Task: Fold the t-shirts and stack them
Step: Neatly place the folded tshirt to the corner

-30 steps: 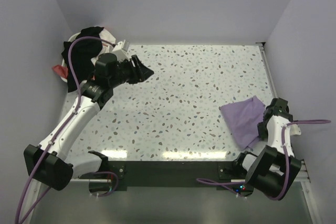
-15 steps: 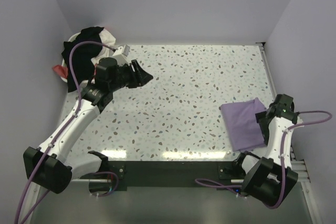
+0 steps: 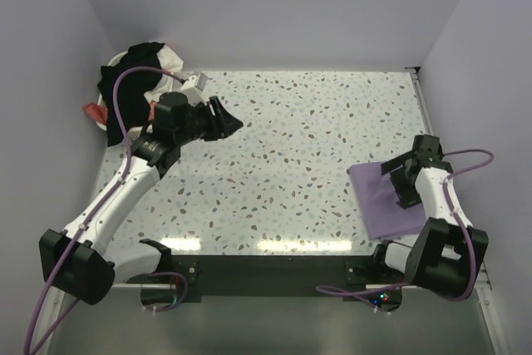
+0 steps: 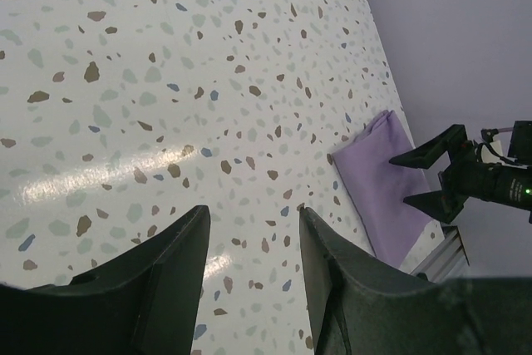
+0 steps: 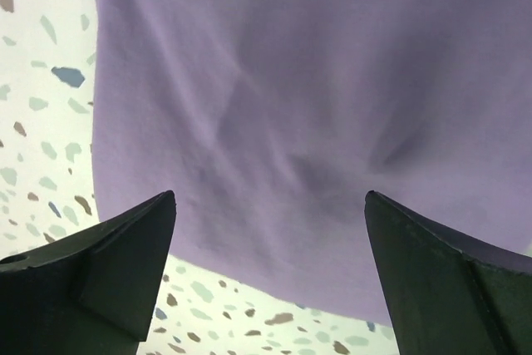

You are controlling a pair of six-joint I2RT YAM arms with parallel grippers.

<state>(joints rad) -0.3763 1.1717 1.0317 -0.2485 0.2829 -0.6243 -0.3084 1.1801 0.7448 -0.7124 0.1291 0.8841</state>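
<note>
Hovering over the folded purple t-shirt (image 5: 274,81), the right pincer (image 5: 268,201) has its fingers spread wide, gripping nothing. That shirt lies near the counter's (image 3: 307,122) right edge. The left pincer (image 4: 253,214) (fingers likewise apart, empty) hangs above the far left of the speckled top, near a heap of dark and white garments (image 3: 141,60).

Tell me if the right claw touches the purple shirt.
Cannot tell. Right wrist view: open right claw over the purple shirt, no clear gap or contact.
</note>
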